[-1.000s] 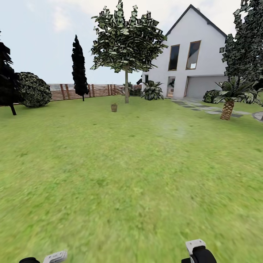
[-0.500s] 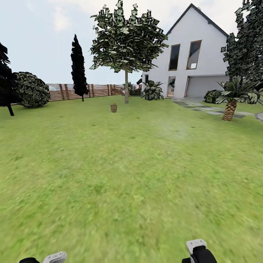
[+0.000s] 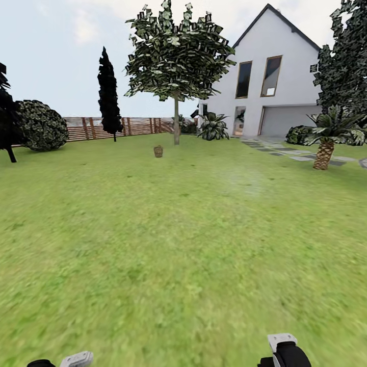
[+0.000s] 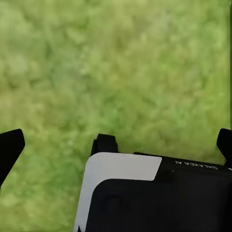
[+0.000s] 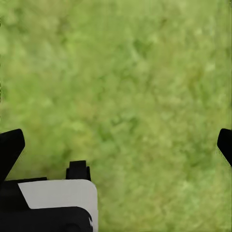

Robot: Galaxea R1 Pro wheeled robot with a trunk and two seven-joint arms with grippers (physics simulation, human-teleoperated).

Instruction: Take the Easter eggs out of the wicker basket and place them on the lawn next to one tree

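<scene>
Far ahead on the lawn stands the small brown wicker basket, a little in front and to the left of a tree with a bare straight trunk and a round green crown. At this distance the Easter eggs cannot be made out. In the left wrist view my left gripper is open over bare grass, its black fingertips spread wide. My right gripper is open in the same way over grass, with nothing between its fingers. Parts of both arms show at the bottom edge of the head view.
A dark narrow cypress and a round bush stand at the back left before a brown slatted fence. The white house is at the back right. A short palm grows beside grey stepping stones.
The whole head view has shifted a little: the bush slid left and the palm slid right, so the camera has moved forward. Both grippers stay open.
</scene>
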